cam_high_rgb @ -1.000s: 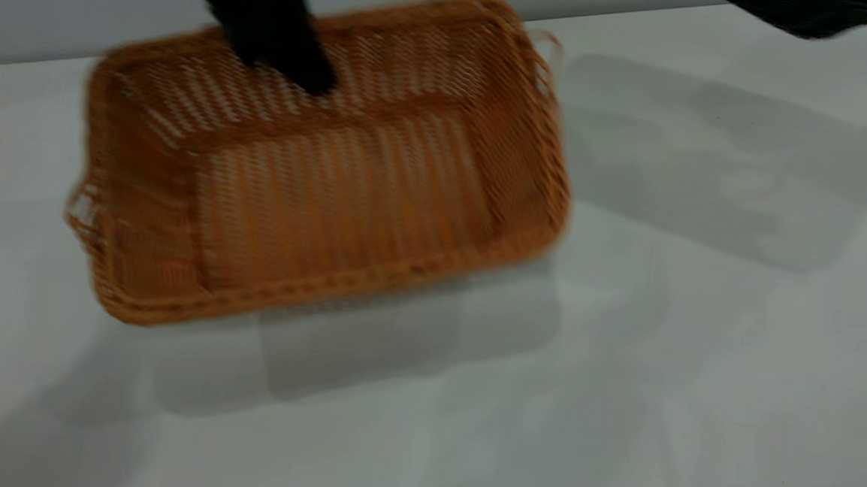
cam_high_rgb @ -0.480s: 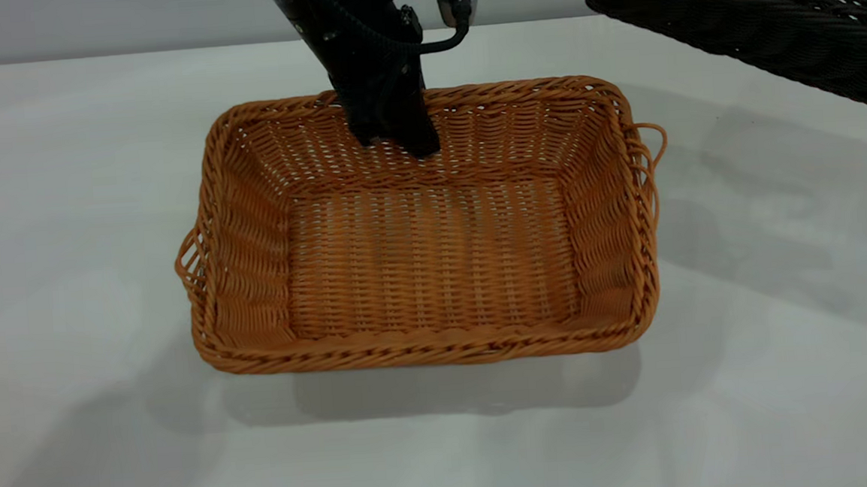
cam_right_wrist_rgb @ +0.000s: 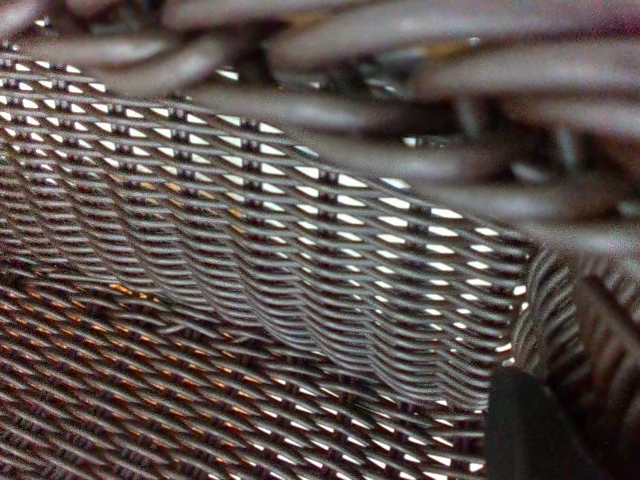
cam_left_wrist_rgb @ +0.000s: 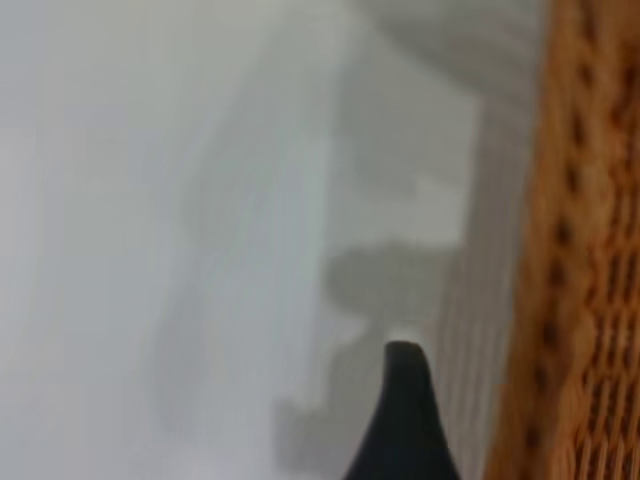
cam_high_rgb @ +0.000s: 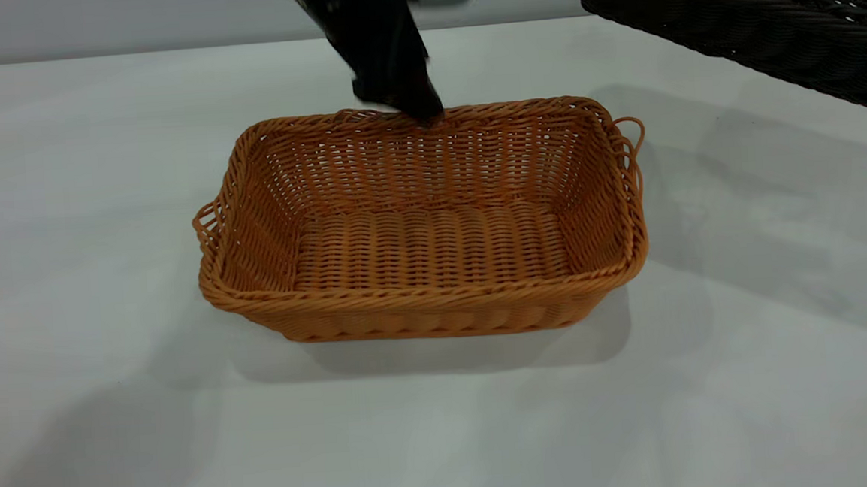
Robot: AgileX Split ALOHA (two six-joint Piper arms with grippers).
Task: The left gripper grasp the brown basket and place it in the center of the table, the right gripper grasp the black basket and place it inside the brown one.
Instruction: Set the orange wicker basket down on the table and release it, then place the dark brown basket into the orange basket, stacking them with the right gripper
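The brown basket sits flat in the middle of the counter, so the first part looks done, and what is left is to put the black basket inside it. The left gripper is at the basket's far rim, at the top centre of the frame, and it is opening, not clamped there. The black basket hangs in the air at the upper right (the right gripper is not seen outside, only one dark finger against the weave), so I judge it clamped on that basket.

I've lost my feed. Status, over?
Left gripper at brown basket far rim. Black basket aloft at right. Basket interior unobstructed.
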